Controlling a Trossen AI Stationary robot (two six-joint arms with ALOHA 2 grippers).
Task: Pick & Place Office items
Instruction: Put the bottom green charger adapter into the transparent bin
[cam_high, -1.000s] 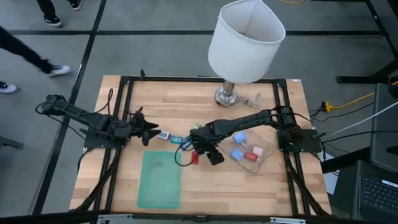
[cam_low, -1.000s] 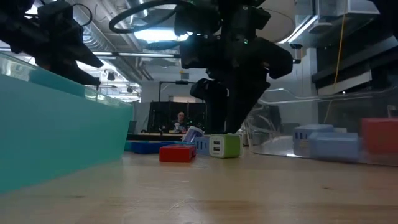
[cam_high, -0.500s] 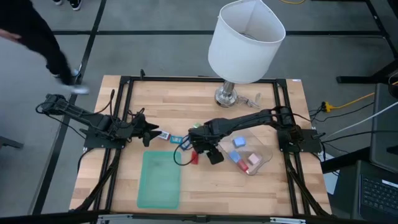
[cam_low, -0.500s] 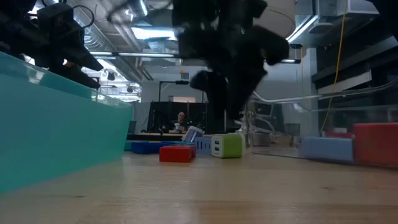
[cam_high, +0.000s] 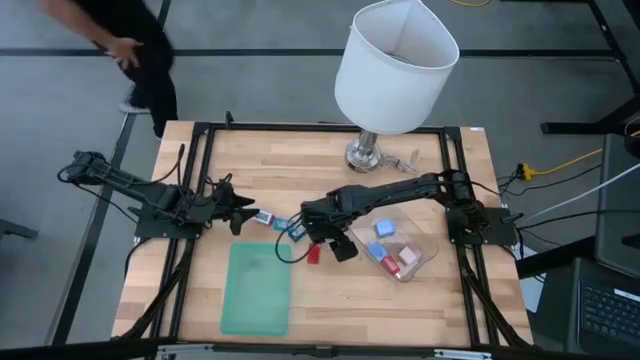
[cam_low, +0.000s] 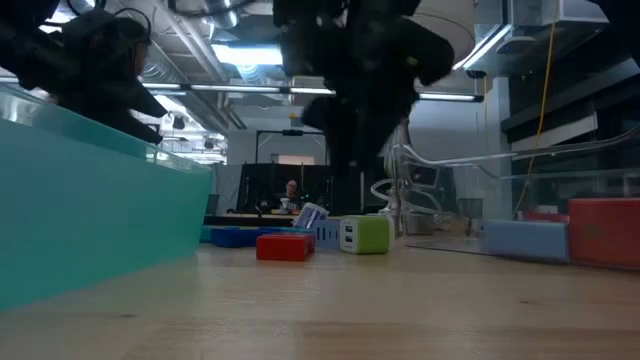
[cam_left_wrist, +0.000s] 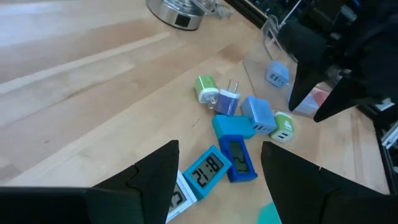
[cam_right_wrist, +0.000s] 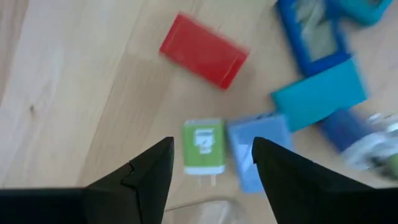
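The office items lie in a loose cluster (cam_high: 290, 226) mid-table. In the left wrist view I see a green-white charger (cam_left_wrist: 205, 89), a light blue cube (cam_left_wrist: 258, 112), a teal piece (cam_left_wrist: 233, 126) and three small clocks (cam_left_wrist: 239, 160). A red piece (cam_right_wrist: 204, 51) lies apart on the wood. My right gripper (cam_right_wrist: 212, 142) hovers open above a green-white charger (cam_right_wrist: 203, 147) and the light blue cube (cam_right_wrist: 258, 153), touching nothing. My left gripper (cam_left_wrist: 219, 146) is open, level, just left of the cluster (cam_high: 252, 213). More pieces lie in the clear tub (cam_high: 420, 262).
A flat green tray (cam_high: 255, 288) lies near the table's near edge, left of centre. A lamp with a white shade (cam_high: 392, 62) stands by the far edge. The tub sits under my right forearm. A person walks beyond the far left corner (cam_high: 140, 50).
My right gripper has risen a little, over the cluster. The clear tub and the pieces in it have slid slightly toward the near edge. The person beyond the table has walked on.
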